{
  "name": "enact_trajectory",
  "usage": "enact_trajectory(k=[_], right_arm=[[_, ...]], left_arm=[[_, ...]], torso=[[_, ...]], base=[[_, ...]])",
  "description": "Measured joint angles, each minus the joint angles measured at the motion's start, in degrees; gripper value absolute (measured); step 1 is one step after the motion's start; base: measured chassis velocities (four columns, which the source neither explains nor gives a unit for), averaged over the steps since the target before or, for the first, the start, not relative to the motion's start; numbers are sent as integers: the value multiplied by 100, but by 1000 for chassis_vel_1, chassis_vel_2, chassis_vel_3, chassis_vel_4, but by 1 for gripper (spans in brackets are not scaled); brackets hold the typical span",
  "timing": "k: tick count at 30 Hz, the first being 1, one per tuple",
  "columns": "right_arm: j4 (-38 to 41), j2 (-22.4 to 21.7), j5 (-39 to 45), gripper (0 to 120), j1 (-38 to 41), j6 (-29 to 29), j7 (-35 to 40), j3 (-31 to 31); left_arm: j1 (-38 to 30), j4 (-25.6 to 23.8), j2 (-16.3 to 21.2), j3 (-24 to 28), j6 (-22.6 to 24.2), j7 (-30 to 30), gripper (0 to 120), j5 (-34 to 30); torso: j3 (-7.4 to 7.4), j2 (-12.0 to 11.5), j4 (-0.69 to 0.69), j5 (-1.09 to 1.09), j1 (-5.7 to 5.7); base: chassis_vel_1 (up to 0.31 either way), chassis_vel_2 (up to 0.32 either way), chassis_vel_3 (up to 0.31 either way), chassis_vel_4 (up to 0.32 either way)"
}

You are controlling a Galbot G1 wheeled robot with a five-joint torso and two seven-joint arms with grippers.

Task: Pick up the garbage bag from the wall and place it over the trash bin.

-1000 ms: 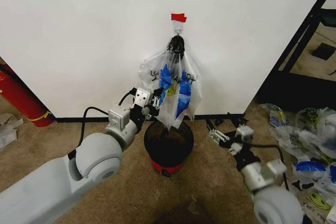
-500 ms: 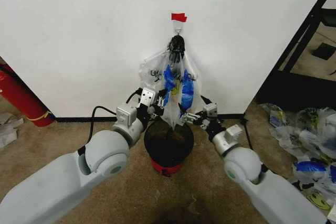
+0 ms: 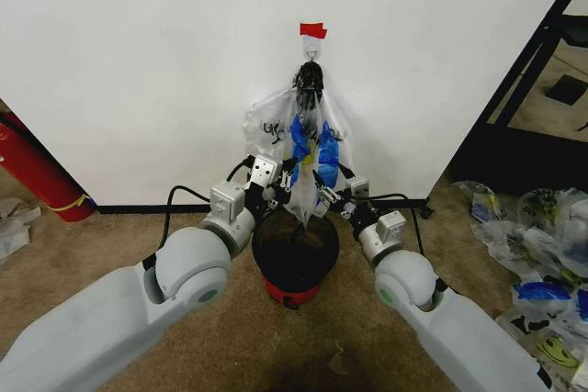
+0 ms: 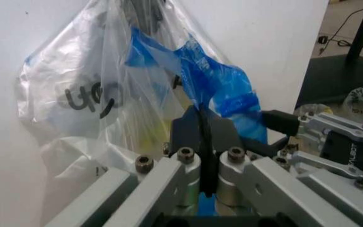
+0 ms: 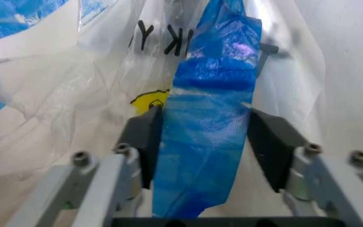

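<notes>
Our left claw [image 3: 287, 180] and right claw [image 3: 323, 196] sit close together, with the garbage bag [image 3: 308, 149] squeezed between them. The wall [image 3: 138, 61] blocks the way right behind both claws. The trash bin [image 3: 294, 254] sits just under them. There is open floor out to the side of each claw.

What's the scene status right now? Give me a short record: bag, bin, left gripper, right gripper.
bag: garbage bag hangs from the hook on the wall, under the red tape strip
bin: trash bin on the carpet directly below the bag, not covered
left gripper: left gripper at the bag's lower left side, fingers shut together, plastic against them
right gripper: right gripper at the bag's lower right side, open, a blue patch of the bag between its fingers
</notes>
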Motion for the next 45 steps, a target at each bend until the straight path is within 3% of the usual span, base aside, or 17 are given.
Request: enact_trajectory(k=[13, 20, 29, 30, 37, 45], right_arm=[[193, 31, -162, 0, -239, 24, 156, 199], [482, -44, -241, 0, -697, 155, -6, 548], [941, -205, -251, 0, -1568, 399, -413, 1123], [982, -225, -252, 0, -1662, 428, -462, 1150], [1154, -160, -493, 0, -2360, 577, -595, 1367], [1333, -53, -680, 0, -2908, 732, -670, 1624]], left_arm=[[83, -127, 70, -129, -4, 2, 0, 2], [496, -324, 201, -549, -17, 16, 0, 5], [1932, -742, 377, -1437, -167, 147, 0, 300], [2145, -805, 379, -1542, -187, 159, 0, 394], [2452, -865, 243, -1569, -212, 174, 0, 585], [2947, -1051, 230, -1710, -232, 192, 0, 730]], torso=[[0, 0, 0, 0, 0], [0, 0, -1, 0, 0], [-1, 0, -1, 0, 0], [-1, 0, 4, 1, -1], [-1, 0, -4, 0, 0], [-1, 0, 0, 0, -1]], base=[[0, 0, 0, 0], [0, 0, 0, 0], [0, 0, 0, 0], [0, 0, 0, 0], [0, 0, 0, 0], [0, 0, 0, 0]])
